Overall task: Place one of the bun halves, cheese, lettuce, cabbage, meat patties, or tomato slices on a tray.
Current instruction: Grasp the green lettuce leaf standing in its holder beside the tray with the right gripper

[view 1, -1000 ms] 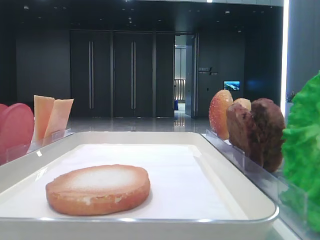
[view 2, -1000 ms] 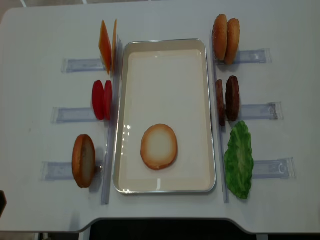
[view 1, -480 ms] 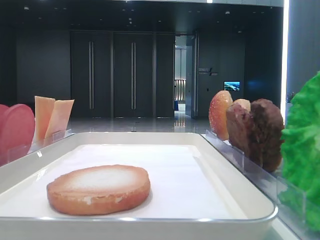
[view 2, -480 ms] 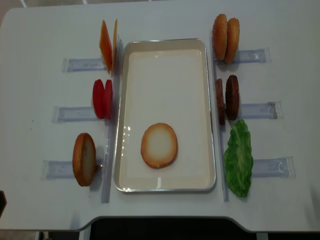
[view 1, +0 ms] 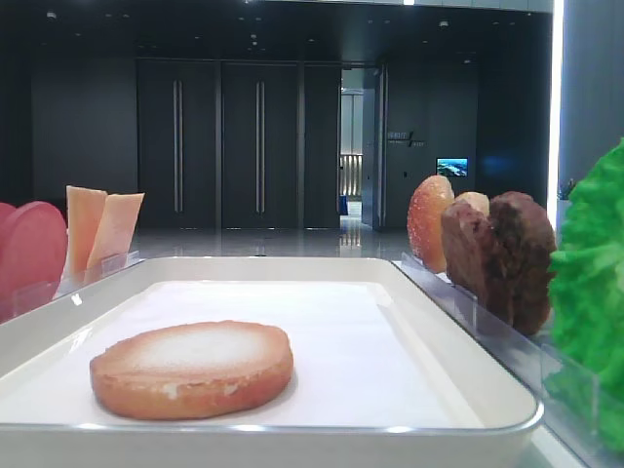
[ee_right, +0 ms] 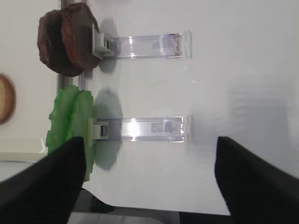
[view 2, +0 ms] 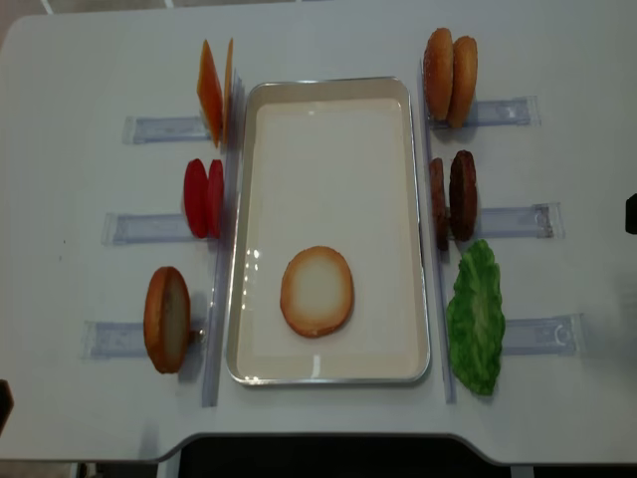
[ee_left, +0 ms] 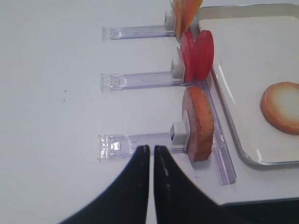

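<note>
While spread wide, the right gripper (ee_right: 149, 179) is faced by the lettuce (ee_right: 70, 126), edge-on at nine o'clock.

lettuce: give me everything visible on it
The lettuce is two bright green toy leaves, ruffled at the edge, looking like moulded plastic. It stands on edge in a clear slotted holder on the white table, just outside the tray's right rim, nearest the front, beside the meat patties. No gripper touches it.
</note>
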Robot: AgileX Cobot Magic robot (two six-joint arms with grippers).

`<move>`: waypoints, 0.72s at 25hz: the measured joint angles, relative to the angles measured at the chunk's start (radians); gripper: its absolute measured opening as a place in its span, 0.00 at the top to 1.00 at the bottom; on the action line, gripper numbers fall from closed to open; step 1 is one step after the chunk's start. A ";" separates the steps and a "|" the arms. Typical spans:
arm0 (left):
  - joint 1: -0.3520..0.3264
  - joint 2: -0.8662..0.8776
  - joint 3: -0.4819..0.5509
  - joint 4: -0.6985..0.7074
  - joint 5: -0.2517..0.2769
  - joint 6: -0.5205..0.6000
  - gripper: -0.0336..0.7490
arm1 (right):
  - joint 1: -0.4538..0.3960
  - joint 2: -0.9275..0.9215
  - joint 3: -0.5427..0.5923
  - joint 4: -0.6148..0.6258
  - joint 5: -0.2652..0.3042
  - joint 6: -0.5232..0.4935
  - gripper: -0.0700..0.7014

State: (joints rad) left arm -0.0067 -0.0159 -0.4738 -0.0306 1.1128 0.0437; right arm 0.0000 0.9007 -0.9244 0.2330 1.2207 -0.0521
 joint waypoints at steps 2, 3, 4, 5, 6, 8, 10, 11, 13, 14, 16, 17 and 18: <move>0.000 0.000 0.000 0.000 0.000 0.000 0.93 | 0.000 0.000 0.000 0.002 0.001 -0.002 0.21; 0.000 0.000 0.000 0.000 0.000 0.000 0.93 | 0.000 0.000 -0.001 0.004 0.001 0.004 0.21; 0.000 0.000 0.000 0.000 0.000 0.000 0.93 | 0.000 0.003 -0.005 0.004 0.002 0.019 0.21; 0.000 0.000 0.000 0.000 0.000 0.000 0.93 | 0.000 0.011 -0.012 0.005 0.003 0.032 0.21; 0.000 0.000 0.000 0.000 0.000 0.000 0.93 | 0.000 0.022 -0.020 0.006 0.003 0.039 0.21; 0.000 0.000 0.000 0.000 0.000 0.000 0.93 | 0.000 0.050 -0.037 0.007 0.003 0.052 0.21; 0.000 0.000 0.000 0.000 0.000 0.000 0.94 | 0.000 0.087 -0.061 0.007 0.003 0.064 0.21; 0.000 0.000 0.000 0.000 0.000 0.000 0.94 | 0.000 0.101 -0.070 0.007 0.003 0.067 0.21; 0.000 0.000 0.000 0.000 0.000 0.000 0.94 | 0.000 0.114 -0.080 0.007 0.002 0.070 0.21; 0.000 0.000 0.000 0.000 0.000 0.000 0.94 | 0.000 0.115 -0.081 0.007 0.002 0.071 0.21; 0.000 0.000 0.000 0.000 0.000 0.000 0.94 | 0.000 0.115 -0.081 0.005 0.002 0.085 0.21; 0.000 0.000 0.000 0.000 0.000 0.000 0.94 | 0.000 0.115 -0.081 0.002 0.002 0.094 0.21; 0.000 0.000 0.000 0.000 0.000 0.000 0.94 | 0.000 0.115 -0.081 0.002 0.002 0.104 0.21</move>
State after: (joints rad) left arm -0.0067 -0.0159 -0.4738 -0.0306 1.1128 0.0437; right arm 0.0000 1.0159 -1.0059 0.2353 1.2226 0.0516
